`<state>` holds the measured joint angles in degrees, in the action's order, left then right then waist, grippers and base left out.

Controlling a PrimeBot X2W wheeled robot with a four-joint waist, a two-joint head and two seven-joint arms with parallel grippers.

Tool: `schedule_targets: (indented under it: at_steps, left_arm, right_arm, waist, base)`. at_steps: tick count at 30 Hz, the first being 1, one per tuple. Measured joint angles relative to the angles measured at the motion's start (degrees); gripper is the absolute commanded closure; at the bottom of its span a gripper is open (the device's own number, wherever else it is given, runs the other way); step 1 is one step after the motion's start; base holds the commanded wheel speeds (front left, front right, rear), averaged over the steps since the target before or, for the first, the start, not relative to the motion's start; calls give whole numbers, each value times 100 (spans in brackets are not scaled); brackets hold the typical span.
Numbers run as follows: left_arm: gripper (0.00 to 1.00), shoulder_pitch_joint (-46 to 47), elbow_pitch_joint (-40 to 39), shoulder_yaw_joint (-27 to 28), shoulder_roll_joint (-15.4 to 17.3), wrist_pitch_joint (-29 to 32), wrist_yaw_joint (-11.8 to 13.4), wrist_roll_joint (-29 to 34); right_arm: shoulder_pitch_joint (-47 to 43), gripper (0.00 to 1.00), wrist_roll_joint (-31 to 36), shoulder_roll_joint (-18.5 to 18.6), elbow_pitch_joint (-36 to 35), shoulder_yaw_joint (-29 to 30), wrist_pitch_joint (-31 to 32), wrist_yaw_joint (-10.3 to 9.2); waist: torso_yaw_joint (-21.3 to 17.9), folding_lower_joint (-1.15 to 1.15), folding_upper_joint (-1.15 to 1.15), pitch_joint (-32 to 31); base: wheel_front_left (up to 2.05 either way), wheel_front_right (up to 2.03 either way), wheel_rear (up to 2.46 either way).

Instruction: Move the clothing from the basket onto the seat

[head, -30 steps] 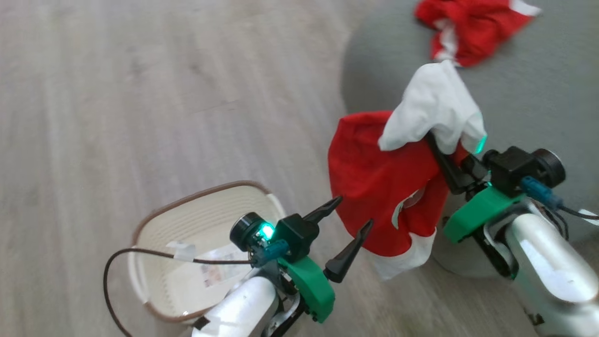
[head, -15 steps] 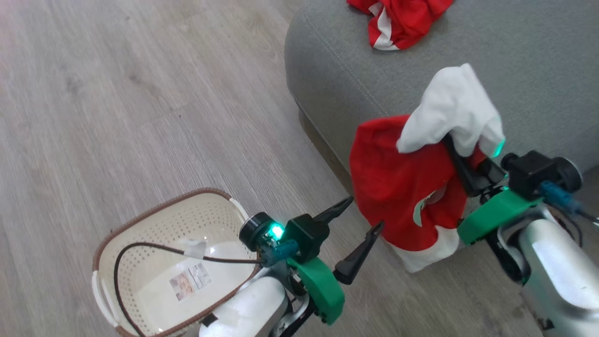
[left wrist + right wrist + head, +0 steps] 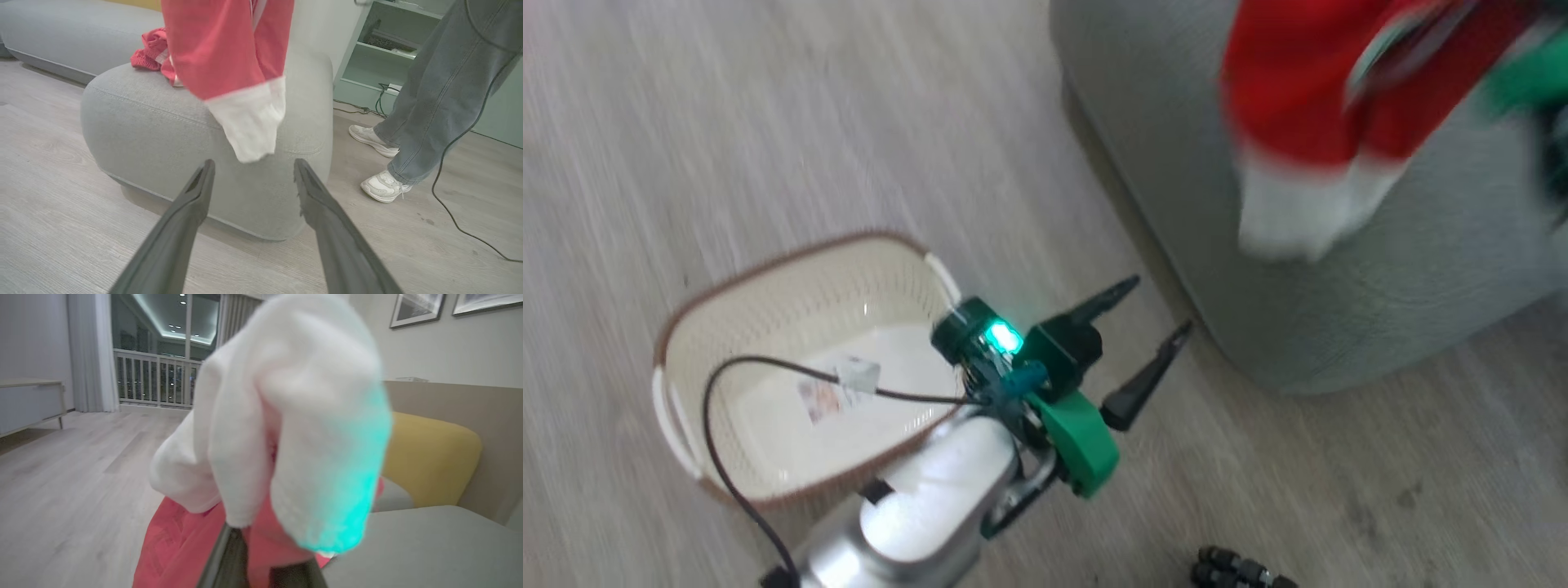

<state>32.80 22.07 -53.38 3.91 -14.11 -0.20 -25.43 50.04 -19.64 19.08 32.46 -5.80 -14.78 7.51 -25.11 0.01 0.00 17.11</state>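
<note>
Two red pieces of clothing with white trim are in sight. The hanging garment (image 3: pixel 220 53) dangles from the right claw (image 3: pixel 253 555), whose fingers are pinched closed on a bunch of its white fabric; it hangs in the air over the near end of the seat (image 3: pixel 163 134). The lying garment (image 3: pixel 149 51) is crumpled on top of that seat. One cream basket (image 3: pixel 849 286) with a brown rim stands on the floor (image 3: pixel 768 122) just beside the seat. The left claw (image 3: pixel 1161 304) hovers between basket and seat with its two fingers spread wide and nothing between them. A dark cable (image 3: pixel 719 384) loops over the basket.

The floor is pale grey wood-look planks. A person in jeans (image 3: pixel 429 81) stands past the seat in two white shoes (image 3: pixel 384 188), in front of a pale green shelf unit (image 3: pixel 392 41). One yellow cushion (image 3: pixel 429 457) and two framed pictures (image 3: pixel 416 308) show in the right wrist view.

A sticker (image 3: pixel 821 400) lies on the basket's bottom; its print is too blurred to read
</note>
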Motion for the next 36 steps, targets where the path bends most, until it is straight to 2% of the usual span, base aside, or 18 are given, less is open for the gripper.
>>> schedule_targets:
  at_steps: [3,6,10,13,16,22,26,27,28,29,33,36]
  left_arm:
    - [0,228,-49,4,153,66,-14,110]
    - [0,466,-140,22,288,114,-14,196]
    - [0,619,-357,62,399,177,-9,246]
    - [0,643,-594,159,508,254,103,274]
    - [0,742,-870,236,633,380,204,274]
    - [0,824,-1258,331,1013,759,298,291]
    - [0,820,-1426,383,1235,858,376,289]
    - [0,816,-1458,416,1273,858,399,280]
    - [0,816,-1458,416,1273,858,399,280]
    - [0,816,-1480,464,1298,858,401,270]
    - [0,815,-1548,545,1312,846,453,222]
    - [0,772,-1521,570,1292,747,485,103]
  right_arm:
    - [1023,100,-30,286,543,570,138,0]
    - [2078,100,85,739,964,1214,250,0]
    - [3153,100,684,1493,1337,1990,391,0]
    - [3528,100,1026,1783,1637,2554,474,0]
    - [3454,100,1049,1642,2011,2974,379,0]
    - [2675,100,1049,725,2759,3561,74,0]
    - [2555,100,999,260,2674,3699,46,0]
    - [2554,87,1002,215,2555,3739,33,0]
    - [2554,53,1002,215,2555,3739,33,0]
    - [2549,0,1036,214,2464,3760,31,0]
    - [2350,0,1152,279,2430,3731,14,0]
    - [2056,0,1190,288,2529,3334,14,0]
  waist:
    - [171,0,0,396]
    - [381,1,0,788]
    - [669,0,0,1258]
    - [816,-1,0,1622]
    - [891,0,0,2023]
    - [896,1,-1,2849]
    - [783,2,-1,3229]
    - [729,1,0,3270]
    - [729,1,0,3270]
    - [676,1,0,3287]
    - [556,-2,0,3111]
    - [533,-2,0,2854]
  base:
    - [0,0,0]
    - [0,0,0]
    - [0,0,0]
    - [0,0,0]
    - [0,0,0]
    - [0,0,0]
    - [0,0,0]
    - [0,0,0]
    - [0,0,0]
    - [0,0,0]
    - [0,0,0]
    - [0,0,0]
